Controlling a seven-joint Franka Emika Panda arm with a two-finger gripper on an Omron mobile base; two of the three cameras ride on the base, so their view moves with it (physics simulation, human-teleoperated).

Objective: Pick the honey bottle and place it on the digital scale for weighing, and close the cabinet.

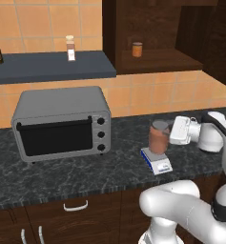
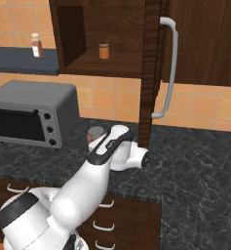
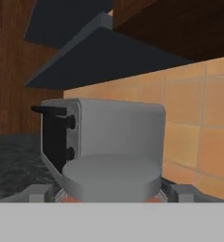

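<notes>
1. Left base view: honey bottle (image 1: 158,137) stands upright on the digital scale (image 1: 156,161), near the counter (image 1: 62,176) front edge, so its weight loads the plate.
2. Gripper (image 1: 170,131) sits level at the bottle's side, jaws spread wide, apparently released.
3. Cabinet (image 2: 151,68) door stands open; closing remains.
</notes>
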